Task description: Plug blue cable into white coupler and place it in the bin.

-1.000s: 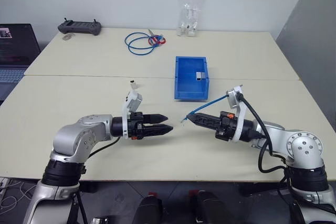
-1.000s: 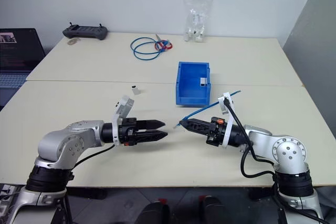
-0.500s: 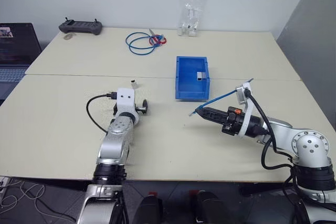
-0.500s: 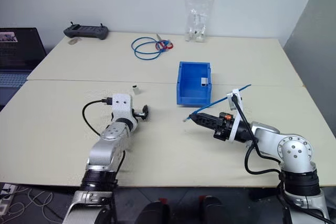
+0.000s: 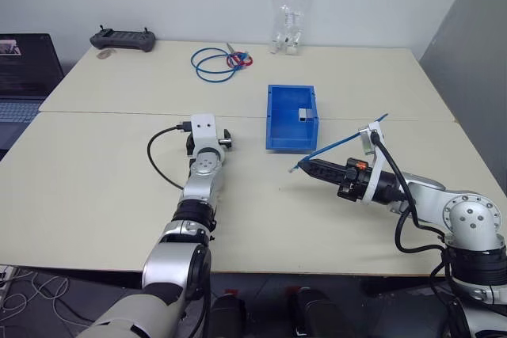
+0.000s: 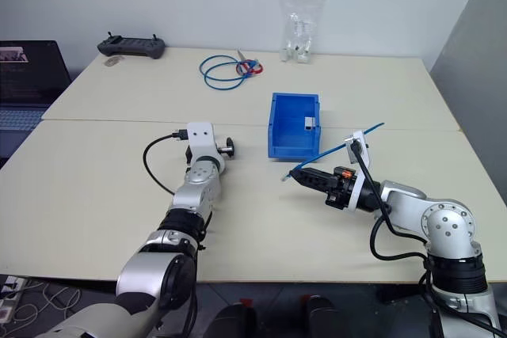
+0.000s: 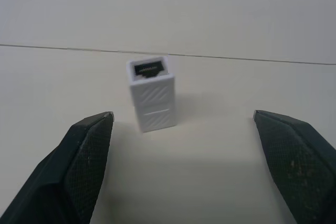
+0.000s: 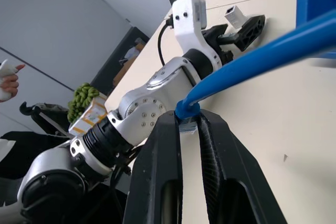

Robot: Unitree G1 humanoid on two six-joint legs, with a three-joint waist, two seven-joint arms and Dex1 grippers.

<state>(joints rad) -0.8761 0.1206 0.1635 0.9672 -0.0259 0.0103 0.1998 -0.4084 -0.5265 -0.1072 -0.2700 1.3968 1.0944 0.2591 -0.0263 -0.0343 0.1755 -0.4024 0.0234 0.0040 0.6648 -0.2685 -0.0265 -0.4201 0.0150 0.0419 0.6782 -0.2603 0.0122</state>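
White coupler (image 7: 151, 93) stands upright on table (image 5: 95, 187), between wide-spread left gripper (image 7: 191, 169) fingers, untouched. Right gripper (image 8: 189, 121) pinches blue cable (image 8: 252, 59) near its plug; bin (image 5: 291, 119) beyond.

Your left gripper (image 7: 181, 153) sits just short of the white coupler (image 7: 151, 95), which stands on the table (image 5: 95, 187) left of the bin (image 5: 290, 119). In front of the bin, your right gripper (image 5: 304, 167) carries the blue cable (image 5: 342, 143). A coiled cable (image 5: 215, 64) lies behind.
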